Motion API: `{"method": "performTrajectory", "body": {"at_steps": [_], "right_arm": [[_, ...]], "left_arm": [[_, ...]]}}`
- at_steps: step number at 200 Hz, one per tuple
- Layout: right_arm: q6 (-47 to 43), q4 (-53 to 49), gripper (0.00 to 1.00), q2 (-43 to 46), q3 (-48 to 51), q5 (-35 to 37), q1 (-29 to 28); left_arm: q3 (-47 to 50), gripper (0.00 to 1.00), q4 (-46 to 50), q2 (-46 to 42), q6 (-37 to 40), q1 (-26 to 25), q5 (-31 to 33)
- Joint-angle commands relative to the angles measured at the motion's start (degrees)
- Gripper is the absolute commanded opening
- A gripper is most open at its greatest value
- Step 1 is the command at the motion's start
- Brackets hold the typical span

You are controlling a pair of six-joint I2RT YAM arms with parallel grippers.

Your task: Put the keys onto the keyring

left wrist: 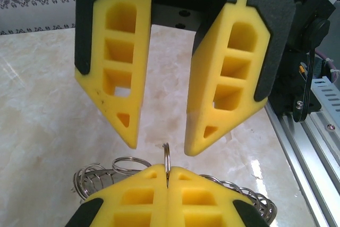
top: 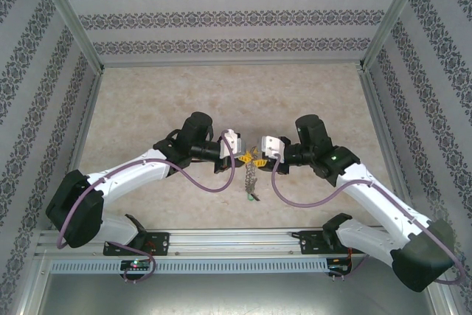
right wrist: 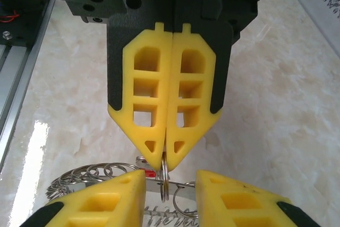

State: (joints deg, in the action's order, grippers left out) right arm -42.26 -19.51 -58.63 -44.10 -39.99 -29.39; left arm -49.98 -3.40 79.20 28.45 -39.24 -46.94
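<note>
Beige marble-look tabletop (top: 147, 108) lies under both arms, which meet mid-table. The left gripper (left wrist: 168, 171) has its yellow foam fingers pressed together on a thin loop of the silvery-grey, coil-rimmed metal keyring (right wrist: 164, 176) (seen edge-on). The right gripper (left wrist: 162, 148) faces it, fingers spread apart, holding nothing. One tiny red-headed key (right wrist: 150, 174) peeks out just beside the ring.

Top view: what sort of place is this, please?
Probably a robot test cell in a lab: two arms bolted to a rail, a marble-look table, and patterned walls on a metal frame around it.
</note>
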Motion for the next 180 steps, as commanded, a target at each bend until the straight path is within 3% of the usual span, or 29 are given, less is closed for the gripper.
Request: {"method": "performTrajectory", "body": {"at_steps": [1,65,107,132,166,176,180], "right_arm": [[0.9,-0.6,0.3,-0.8,-1.2,-2.0,-0.1],[3.0,1.1,0.27,-1.5,-0.8,-2.3,-0.4],[3.3,1.4,0.17,-1.9,-0.9,-2.7,-0.6],[3.5,2.0,0.0,-2.2,-0.9,-3.1,-0.9],[12.5,18.2,0.0,0.6,5.1,0.4,-1.3],[15.0,21.6,0.0,1.3,6.3,0.5,-0.8],[15.8,22.4,0.0,1.4,6.5,0.3,-0.6]], "left_arm": [[-1.5,0.0,-1.4,-0.5,0.4,0.5,-2.0],[-0.5,0.0,-2.7,-0.9,0.5,0.5,-2.3],[-0.4,0.0,-3.1,-1.2,0.6,0.5,-2.5],[-0.4,0.0,-2.8,-1.3,0.6,0.5,-2.5],[-1.0,0.0,-0.8,-1.5,0.9,0.6,-1.8],[-1.3,0.11,1.1,-1.7,1.5,0.7,-1.5],[-1.3,0.21,2.0,-1.9,1.8,0.8,-1.5]]}}
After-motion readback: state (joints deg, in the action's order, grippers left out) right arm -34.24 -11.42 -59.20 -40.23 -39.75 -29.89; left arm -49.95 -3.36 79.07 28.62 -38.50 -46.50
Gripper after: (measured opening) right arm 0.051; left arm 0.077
